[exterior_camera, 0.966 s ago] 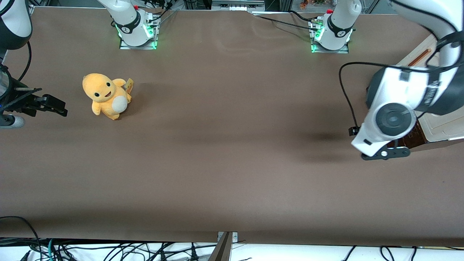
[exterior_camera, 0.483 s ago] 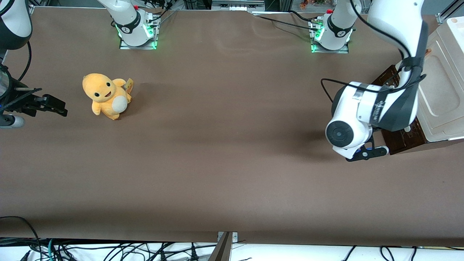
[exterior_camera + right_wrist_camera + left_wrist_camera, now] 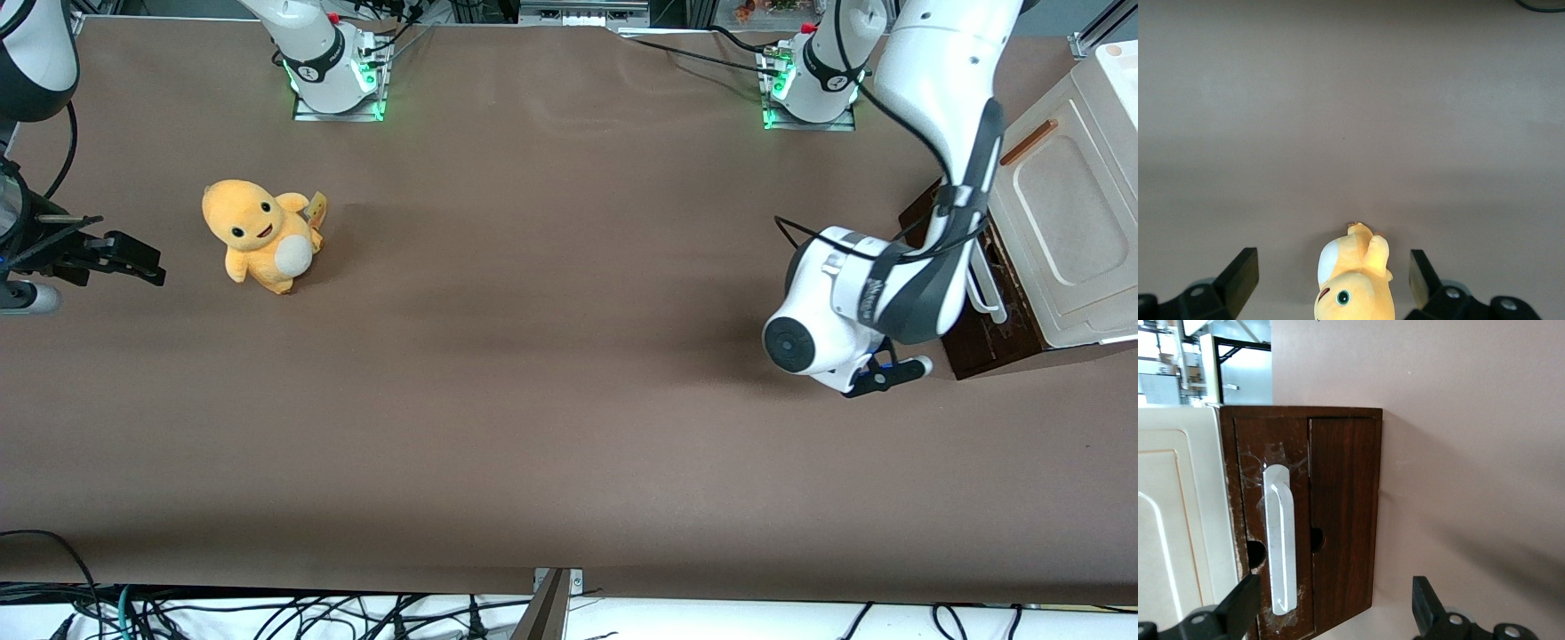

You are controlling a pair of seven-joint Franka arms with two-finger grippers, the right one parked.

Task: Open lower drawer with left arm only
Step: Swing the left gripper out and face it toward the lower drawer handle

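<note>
The lower drawer (image 3: 989, 345) has a dark brown wooden front with a round hole and no handle, below the upper drawer with its white loop bar handle (image 3: 983, 277). It sits under the cream panel (image 3: 1062, 222) at the working arm's end of the table. No beige tray shows. The left arm (image 3: 925, 267) bends down in front of the drawer. Its gripper (image 3: 887, 373) hangs low over the table, a short way off the drawer front. In the left wrist view the gripper (image 3: 1331, 613) is open and empty. Its fingers (image 3: 1239, 607) stand apart from the drawer front (image 3: 1341, 513) and handle (image 3: 1280, 540).
A yellow plush toy (image 3: 258, 233) stands toward the parked arm's end of the table and shows in the right wrist view (image 3: 1351, 280). The cream panel carries a thin orange-brown handle (image 3: 1029, 142). Two arm bases (image 3: 333, 67) stand along the table's edge farthest from the front camera.
The left arm has swung away from the cabinet toward the table's middle, uncovering the dark drawer front and white handle. The gripper moved with it and came down.
</note>
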